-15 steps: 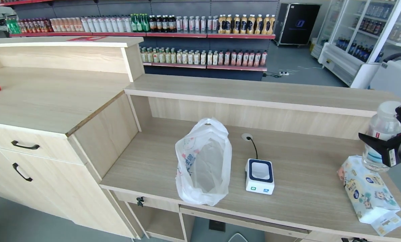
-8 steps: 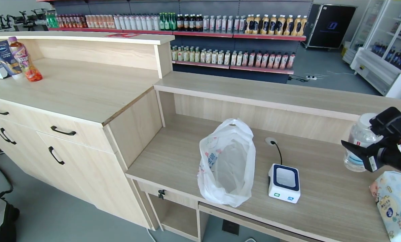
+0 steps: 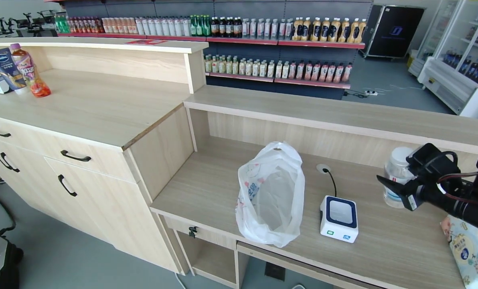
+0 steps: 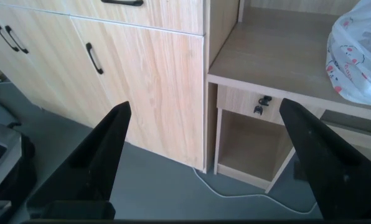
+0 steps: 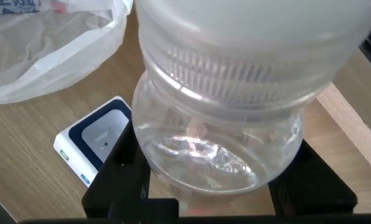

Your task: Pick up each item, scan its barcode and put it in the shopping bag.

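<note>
On your desk (image 3: 383, 245), the shopping bag (image 3: 271, 196) stands open near the front edge, with the scanner (image 3: 339, 218) just beside it. Your right gripper (image 3: 399, 188) clamps the clear bottle (image 3: 395, 176) toward the right end, well above the surface. Your left gripper (image 4: 204, 109) hangs wide open and empty off the front-left corner.

Nothing can be read. The label on the bottle (image 3: 395, 170) between the right fingers (image 3: 401, 192) is too small, as is print on the bag (image 3: 271, 192), scanner (image 3: 339, 218) and shelf bottles (image 3: 275, 69).
</note>
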Available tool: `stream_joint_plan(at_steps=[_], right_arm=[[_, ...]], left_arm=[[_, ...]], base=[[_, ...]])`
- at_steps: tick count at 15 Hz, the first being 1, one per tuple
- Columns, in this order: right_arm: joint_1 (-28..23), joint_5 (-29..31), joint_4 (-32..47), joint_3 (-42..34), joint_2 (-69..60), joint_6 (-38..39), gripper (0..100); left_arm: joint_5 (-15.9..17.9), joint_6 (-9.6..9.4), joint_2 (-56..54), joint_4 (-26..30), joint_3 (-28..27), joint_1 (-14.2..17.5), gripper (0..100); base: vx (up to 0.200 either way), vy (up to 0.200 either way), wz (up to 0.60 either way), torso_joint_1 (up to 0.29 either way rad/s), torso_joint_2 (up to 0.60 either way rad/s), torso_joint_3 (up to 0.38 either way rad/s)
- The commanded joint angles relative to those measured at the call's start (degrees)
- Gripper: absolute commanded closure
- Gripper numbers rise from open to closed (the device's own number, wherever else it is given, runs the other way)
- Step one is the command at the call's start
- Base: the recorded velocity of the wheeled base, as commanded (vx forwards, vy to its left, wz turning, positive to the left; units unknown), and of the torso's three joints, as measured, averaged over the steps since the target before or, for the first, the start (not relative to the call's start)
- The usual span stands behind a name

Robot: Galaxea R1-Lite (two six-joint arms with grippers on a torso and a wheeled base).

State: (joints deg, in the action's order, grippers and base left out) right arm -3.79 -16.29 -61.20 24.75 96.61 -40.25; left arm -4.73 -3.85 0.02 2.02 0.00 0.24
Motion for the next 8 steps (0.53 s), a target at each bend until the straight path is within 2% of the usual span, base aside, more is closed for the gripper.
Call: stream_joint_plan(at_steps=[1,5,8], right_arm=[[0.45,-0.59,-0.59,-0.14,2.62,-0.88,100],[0.1,-5.69,-2.79,0.21,5.78,-5.8,100],[0.1,-7.0,-8.76,0.74,10.0,-8.79,100]], left_arm=[[-0.02,-0.01,-0.02,0.0,0.0,0.02,0],[-0.02,-0.01,-0.02,0.0,0.0,0.02,0],[-0.02,0.07,-0.02,0.0,0.0,0.02,0]], base=[[0.0,0.0,0.0,0.0,0.0,0.0],[0.0,0.0,0.0,0.0,0.0,0.0],[0.0,0.0,0.0,0.0,0.0,0.0]])
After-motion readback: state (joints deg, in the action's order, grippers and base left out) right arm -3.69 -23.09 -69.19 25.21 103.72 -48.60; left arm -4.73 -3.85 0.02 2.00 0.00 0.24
